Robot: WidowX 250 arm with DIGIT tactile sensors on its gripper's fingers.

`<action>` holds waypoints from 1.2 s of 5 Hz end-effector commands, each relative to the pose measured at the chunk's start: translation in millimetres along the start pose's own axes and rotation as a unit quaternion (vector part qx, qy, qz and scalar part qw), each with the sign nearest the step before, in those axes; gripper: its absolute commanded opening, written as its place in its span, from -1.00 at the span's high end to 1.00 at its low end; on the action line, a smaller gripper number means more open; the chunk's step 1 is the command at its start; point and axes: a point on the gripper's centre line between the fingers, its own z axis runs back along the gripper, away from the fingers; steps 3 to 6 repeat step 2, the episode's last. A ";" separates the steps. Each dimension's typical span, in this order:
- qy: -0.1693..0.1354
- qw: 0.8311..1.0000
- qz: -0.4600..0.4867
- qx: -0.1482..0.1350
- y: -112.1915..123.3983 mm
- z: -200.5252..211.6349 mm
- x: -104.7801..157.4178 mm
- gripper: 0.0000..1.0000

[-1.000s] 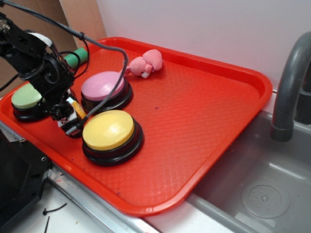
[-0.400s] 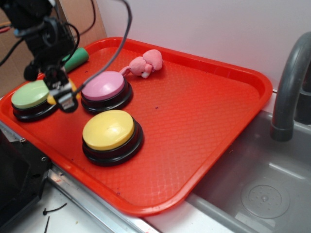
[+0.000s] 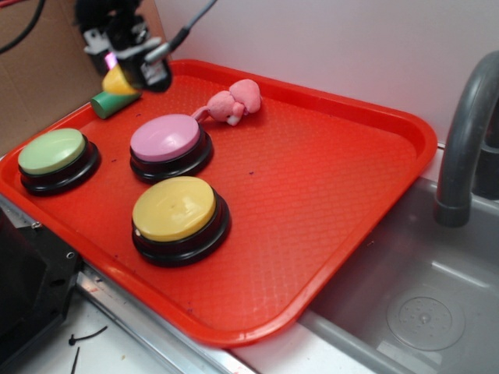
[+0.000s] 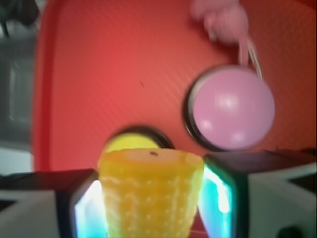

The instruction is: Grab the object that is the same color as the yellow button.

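My gripper (image 3: 123, 68) hangs high over the tray's far left corner, shut on the yellow toy corn cob (image 3: 118, 82). In the wrist view the ribbed corn cob (image 4: 151, 193) fills the gap between both fingers (image 4: 79, 208), its flat end at the top. The yellow button (image 3: 175, 208), domed on a black base, sits at the tray's front; its top edge shows just past the cob as the yellow button (image 4: 130, 144) in the wrist view.
The red tray (image 3: 335, 179) also holds a pink-topped button (image 3: 164, 138), a green-topped button (image 3: 52, 151), a green cylinder (image 3: 109, 103) under the gripper and a pink plush toy (image 3: 234, 101). A grey faucet (image 3: 468, 132) and sink (image 3: 421, 312) lie to the right.
The gripper has risen from tray level between the buttons and moved back toward the far left corner, carrying the corn cob with it.
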 end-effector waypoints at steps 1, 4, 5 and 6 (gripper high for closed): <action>-0.047 0.998 0.016 0.042 -22.8 20.7 59.6 1.00; -0.043 0.996 0.026 0.073 -10.7 6.2 72.1 1.00; -0.043 0.996 0.026 0.073 -10.7 6.2 72.1 1.00; -0.043 0.996 0.026 0.073 -10.7 6.2 72.1 1.00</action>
